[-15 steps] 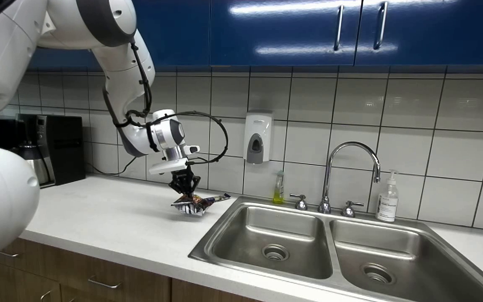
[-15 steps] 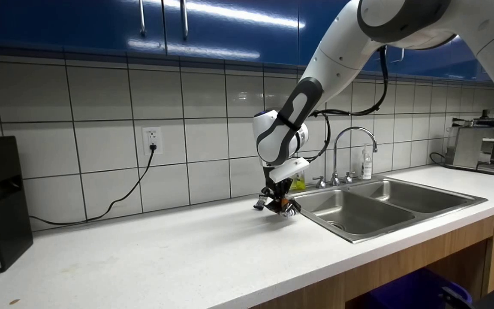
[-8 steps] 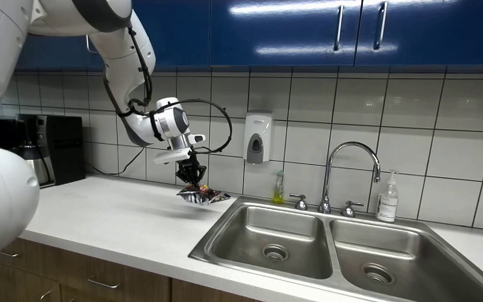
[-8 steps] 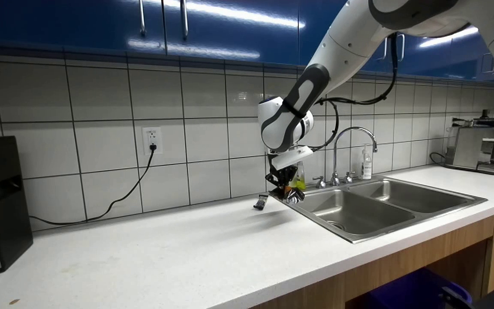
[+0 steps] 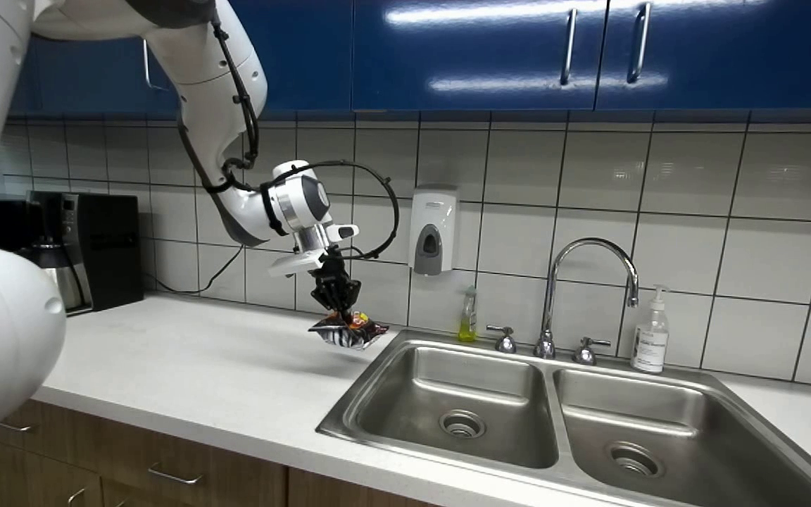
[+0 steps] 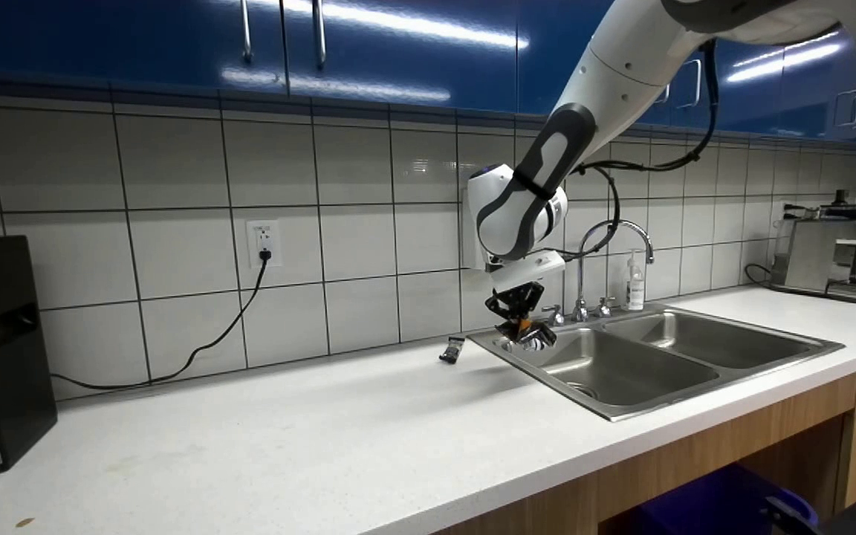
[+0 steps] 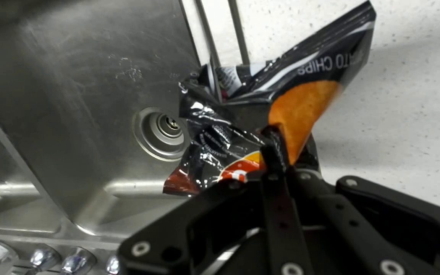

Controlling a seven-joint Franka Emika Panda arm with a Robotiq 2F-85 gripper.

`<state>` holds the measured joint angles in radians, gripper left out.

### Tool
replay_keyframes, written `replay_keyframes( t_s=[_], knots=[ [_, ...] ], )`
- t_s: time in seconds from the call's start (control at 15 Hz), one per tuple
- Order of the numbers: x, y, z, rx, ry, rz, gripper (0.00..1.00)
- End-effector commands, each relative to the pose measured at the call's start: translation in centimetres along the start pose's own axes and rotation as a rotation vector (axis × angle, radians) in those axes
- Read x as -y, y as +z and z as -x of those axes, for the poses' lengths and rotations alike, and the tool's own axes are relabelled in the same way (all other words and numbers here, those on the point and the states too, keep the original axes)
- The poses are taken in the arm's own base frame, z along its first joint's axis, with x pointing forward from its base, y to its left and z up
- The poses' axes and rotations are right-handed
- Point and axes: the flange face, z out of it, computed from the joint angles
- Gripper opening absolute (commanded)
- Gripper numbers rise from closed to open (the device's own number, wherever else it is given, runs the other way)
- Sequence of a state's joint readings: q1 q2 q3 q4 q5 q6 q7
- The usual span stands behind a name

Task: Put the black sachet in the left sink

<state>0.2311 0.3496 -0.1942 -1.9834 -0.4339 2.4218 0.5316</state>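
The black sachet is a dark, crinkled chips packet with an orange chip picture and a red-yellow logo. It hangs from my gripper [image 5: 344, 314] in both exterior views [image 5: 348, 335] [image 6: 534, 339], raised above the counter beside the sink's edge. In the wrist view the gripper [image 7: 277, 152] is shut on the middle of the sachet [image 7: 304, 110]; the fingertips are partly hidden in its folds. The left sink [image 5: 434, 387] is a steel basin with a round drain, to the right of the sachet. It also shows in an exterior view [image 6: 621, 371] and in the wrist view [image 7: 90, 114].
A small dark packet [image 6: 452, 349] lies on the counter near the wall. The right basin [image 5: 659, 422], the faucet [image 5: 550, 303], the tap handle [image 5: 505, 341], a yellow-green bottle [image 5: 468, 320] and a soap pump bottle [image 5: 652, 338] are around the sink. A wall dispenser [image 5: 434, 229] hangs above.
My gripper has lifted the sachet off the counter and moved it toward the sink. The small dark packet has stayed on the counter.
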Motion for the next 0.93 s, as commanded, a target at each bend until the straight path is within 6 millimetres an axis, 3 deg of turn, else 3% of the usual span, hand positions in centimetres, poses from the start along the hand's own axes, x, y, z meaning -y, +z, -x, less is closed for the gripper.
replay_keyframes(
  t_s=[0.0,0.47,0.87],
  knots=[
    [-3.0,0.3,1.4,0.022,0.101,0.044,0.0],
    [-8.5,3.2,1.9,0.057,0.247,0.101,0.0],
    [-10.5,6.7,1.9,0.063,0.29,0.137,0.0]
  ],
)
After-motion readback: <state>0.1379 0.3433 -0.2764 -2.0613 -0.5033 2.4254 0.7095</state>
